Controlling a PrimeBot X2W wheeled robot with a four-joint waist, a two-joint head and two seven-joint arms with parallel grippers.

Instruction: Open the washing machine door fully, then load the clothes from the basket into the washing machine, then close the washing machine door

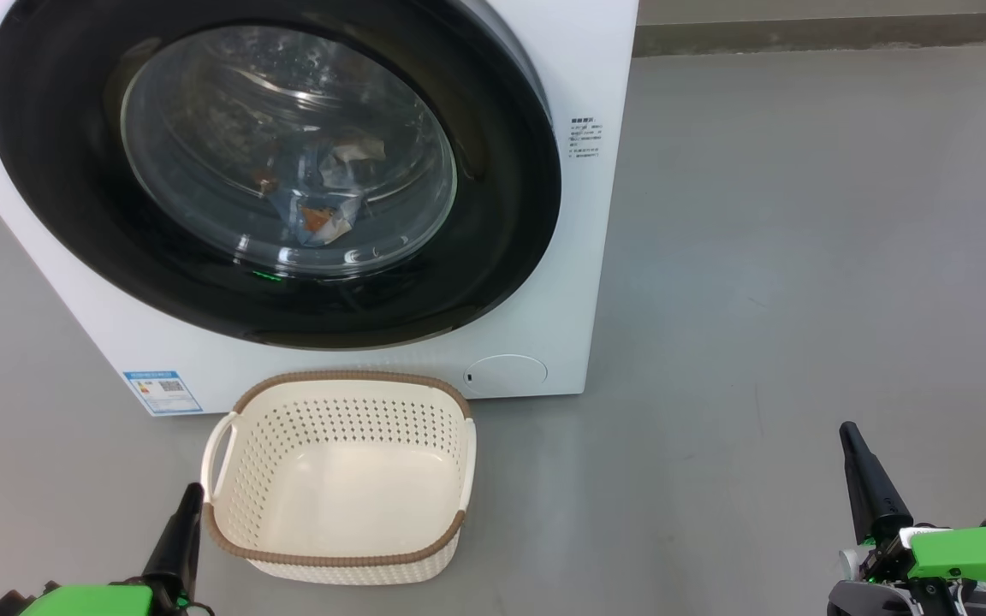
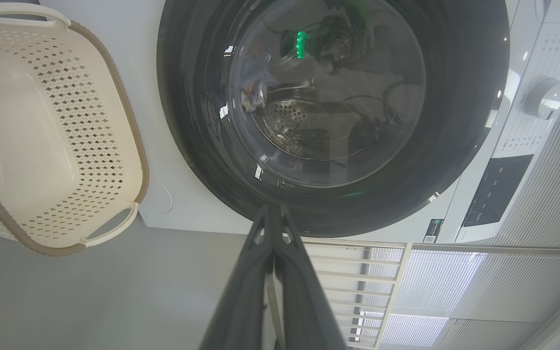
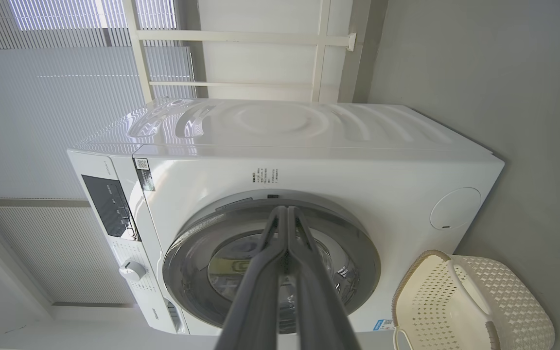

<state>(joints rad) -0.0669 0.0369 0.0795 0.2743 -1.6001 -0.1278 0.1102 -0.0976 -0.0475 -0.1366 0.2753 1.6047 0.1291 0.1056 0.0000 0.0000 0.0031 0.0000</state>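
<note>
The washing machine (image 1: 596,214) stands white and boxy ahead, and its glossy black washing machine door (image 1: 56,171) lies shut flat against the front. Behind the glass the clothes (image 1: 322,192) show as light-blue fabric with orange-brown print, inside the drum. The basket (image 1: 356,376) sits on the floor just before the machine with nothing in it. My left gripper (image 1: 193,492) is shut, low beside the basket's left handle. Far to the right, my right gripper (image 1: 848,432) is shut over the floor. In the left wrist view the left gripper (image 2: 272,211) points at the door (image 2: 197,121).
Grey floor (image 1: 801,257) stretches right of the machine to a wall skirting (image 1: 835,34). A round flap (image 1: 506,374) and a blue label (image 1: 162,392) sit low on the front. The right wrist view has the control panel (image 3: 110,204), a knob (image 3: 132,270), window blinds (image 3: 66,73) and the basket (image 3: 406,291).
</note>
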